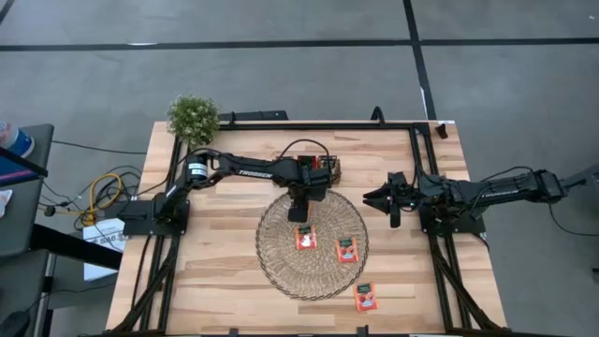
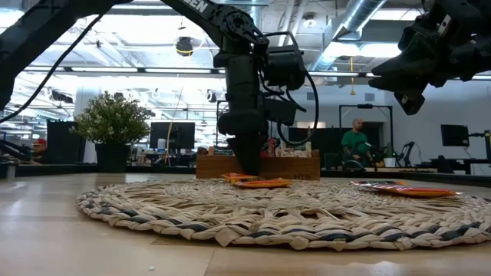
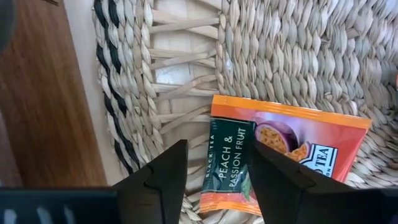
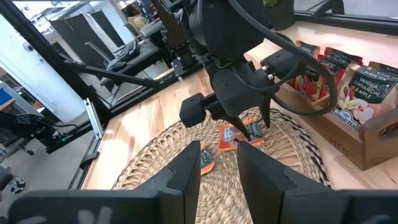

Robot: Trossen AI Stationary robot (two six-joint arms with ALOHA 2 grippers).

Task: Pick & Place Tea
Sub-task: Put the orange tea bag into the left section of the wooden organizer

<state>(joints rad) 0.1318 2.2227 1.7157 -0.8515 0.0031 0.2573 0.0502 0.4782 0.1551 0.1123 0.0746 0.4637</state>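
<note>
Three red-orange tea sachets show in the high view. One [image 1: 306,238] and a second [image 1: 347,248] lie flat on the round woven mat [image 1: 277,255]; a third [image 1: 365,297] lies on the bare table near the front edge. My left gripper [image 1: 299,217] points down over another sachet, almost hidden in the high view, open. One finger stands over the mat beside the sachet's dark green band end [image 3: 227,165], the other over the sachet. My right gripper [image 1: 372,198] hangs in the air at the table's right, open by a narrow gap with nothing in it. My left gripper comes at the sachet from above, its fingers down at mat height [image 2: 249,172]. The green band end lies between them. Whether either finger touches the sachet, I cannot tell.
A brown wooden tray [image 1: 329,168] holding upright tea packets [image 4: 348,93] stands just beyond the mat's far edge, behind my left gripper. A potted plant [image 1: 193,116] stands at the far left corner. A person [image 2: 354,142] is in the room beyond the table.
</note>
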